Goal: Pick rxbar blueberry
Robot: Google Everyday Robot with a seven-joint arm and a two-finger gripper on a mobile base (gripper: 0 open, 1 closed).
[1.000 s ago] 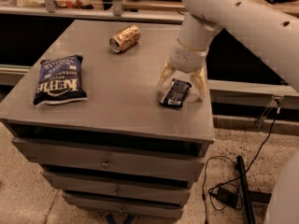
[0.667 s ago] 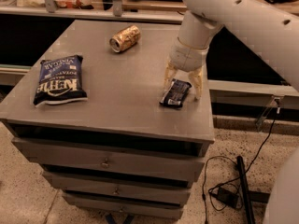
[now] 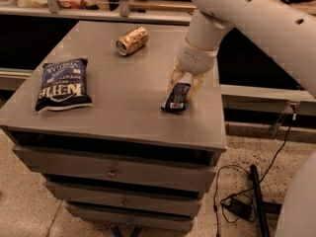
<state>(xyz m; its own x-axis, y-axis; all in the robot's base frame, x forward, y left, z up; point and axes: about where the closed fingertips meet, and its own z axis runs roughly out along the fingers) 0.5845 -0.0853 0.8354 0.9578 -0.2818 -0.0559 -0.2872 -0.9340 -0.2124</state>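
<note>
Counter [image 3: 126, 107] of grey metal fills the middle of the frame, with a stack of drawers [image 3: 113, 173] below its front edge and speckled floor [image 3: 24, 196] at the lower left. At the left of the counter lies a blue chip bag [image 3: 63, 84] with white lettering, flat and close to the left edge. Further right and toward the upper part of the frame, a gold can [image 3: 132, 40] lies on its side, well apart from the bag.

Right of centre, the rxbar blueberry [image 3: 176, 98] is tilted, its far end raised off the counter, in its dark wrapper, its long side running slightly diagonal, near the right edge and well apart from both the can and the bag. The gripper [image 3: 184, 84] hangs directly over the bar's far end, at the end of a white arm [image 3: 247, 19] that comes down from the upper right corner. Its pale fingers [image 3: 174, 77] are closed, one on each side of the bar's far end, reaching down close to the counter; they hold the wrapper between them.

At the lower right, a black cable [image 3: 224, 181] loops across the floor beside the drawers.
</note>
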